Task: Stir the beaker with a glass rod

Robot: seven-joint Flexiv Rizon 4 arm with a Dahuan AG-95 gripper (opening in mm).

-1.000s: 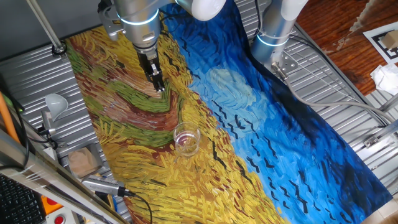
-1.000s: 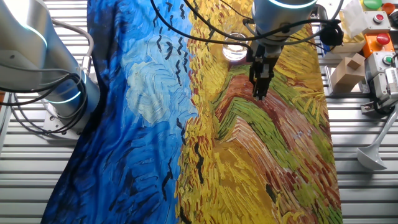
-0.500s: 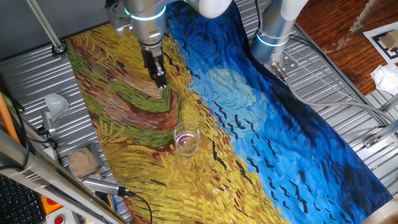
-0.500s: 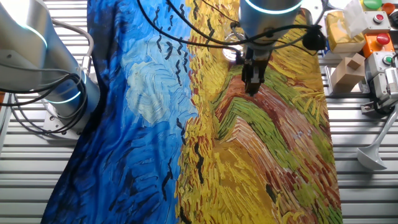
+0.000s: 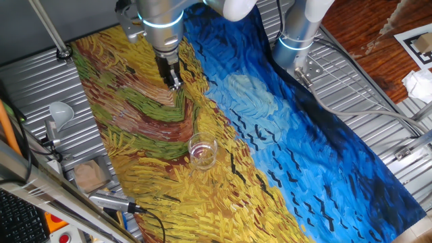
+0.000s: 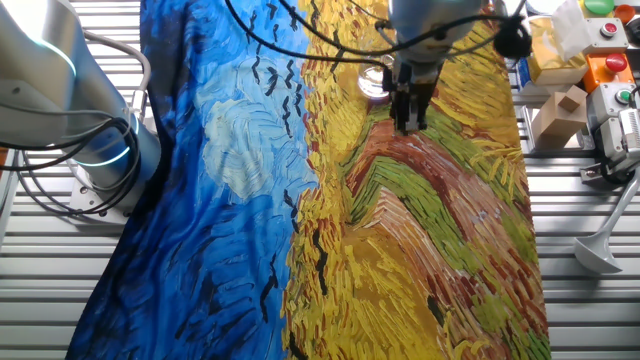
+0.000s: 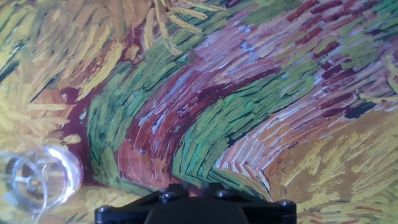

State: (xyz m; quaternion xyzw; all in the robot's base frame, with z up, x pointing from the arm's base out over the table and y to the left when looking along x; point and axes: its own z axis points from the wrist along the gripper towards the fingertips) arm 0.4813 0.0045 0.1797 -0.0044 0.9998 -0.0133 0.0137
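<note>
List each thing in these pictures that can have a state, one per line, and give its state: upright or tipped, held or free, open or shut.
beaker: upright on the painted cloth, free, nothing standing in it.
gripper: pointing down above the cloth, apart from the beaker; nearly shut; no rod visible in it.
white ladle: at the table edge, off the cloth, untouched.
painted cloth: spread over the table.

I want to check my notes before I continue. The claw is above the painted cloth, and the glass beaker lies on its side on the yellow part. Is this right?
Not quite. The beaker stands upright on the yellow part of the cloth, its open rim facing up, as the fixed view from the side of the white ladle shows. The claw is indeed above the cloth, apart from the beaker.
</note>
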